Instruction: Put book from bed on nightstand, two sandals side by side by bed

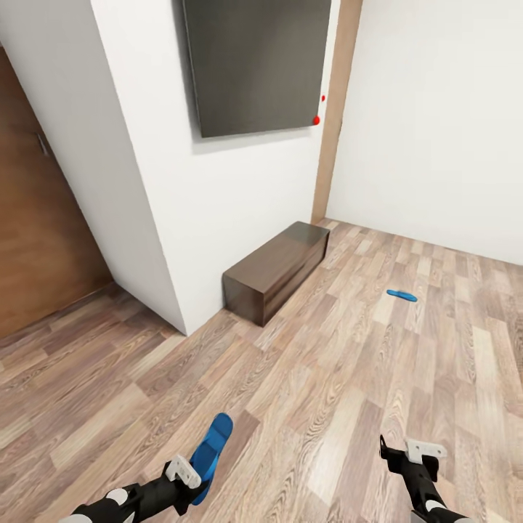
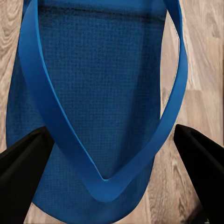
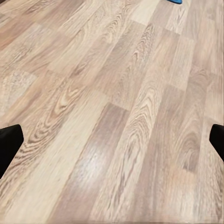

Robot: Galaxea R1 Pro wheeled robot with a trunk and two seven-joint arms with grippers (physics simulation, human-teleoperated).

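Head view, room: wood-plank floor [image 1: 305, 407], white walls, a brown door [image 1: 36, 218] at the left, a dark panel [image 1: 254, 65] high on the wall, and a long low dark bench [image 1: 280, 269] against the wall below it.
Head view, left gripper [image 1: 197, 473]: low at the left, carrying one blue sandal [image 1: 212, 447], which sticks up and forward from the fingers and is off the floor.
Head view, second sandal [image 1: 402, 296]: flat on the floor, out to the right of the bench and well apart from the robot.
Head view, right gripper [image 1: 407, 454]: low at the right, nothing in it.
Left wrist view, carried sandal [image 2: 93, 93]: sole and V-strap sit between the two dark fingers [image 2: 21, 168]; they stand apart with the sandal held between them.
Right wrist view, floor [image 3: 112, 121]: bare planks ahead, a sliver of blue, the second sandal [image 3: 175, 1], at the far edge.
Right wrist view, fingers [image 3: 9, 144]: tips at the two sides, spread wide, holding nothing.
Progress: one sandal is picked up but not yet put down; the other lies untouched.
Left to do: by my reading, both sandals have to be laid side by side next to the bed, and the book put on a nightstand; whether the book step is done cannot be told here.
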